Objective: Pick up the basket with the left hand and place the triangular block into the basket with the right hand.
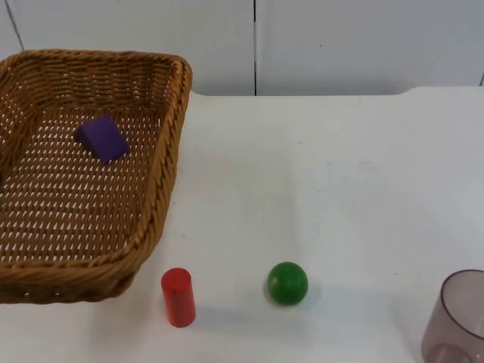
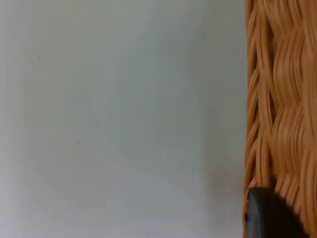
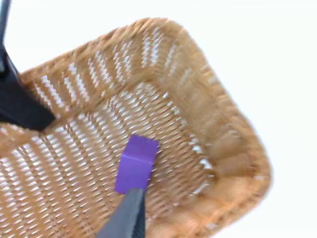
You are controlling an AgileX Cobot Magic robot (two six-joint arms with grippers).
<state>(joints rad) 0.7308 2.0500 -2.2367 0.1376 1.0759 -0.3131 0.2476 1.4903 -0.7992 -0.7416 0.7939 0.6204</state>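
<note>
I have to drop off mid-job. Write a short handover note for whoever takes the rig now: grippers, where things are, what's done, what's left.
Left gripper: at the wicker basket's rim, one fingertip against the weave; grip not confirmed.
Right gripper: above the basket interior, holding nothing, over the block.
Purple triangular block: lying on the basket floor.
On the white table beside the basket: red cylinder, green ball, translucent cup.
Done: block is in the basket.
Left: likely just clear the right arm and set the basket down if it is lifted.

Basket (image 1: 162, 151) and cup (image 1: 457, 318) cut by edges
</note>
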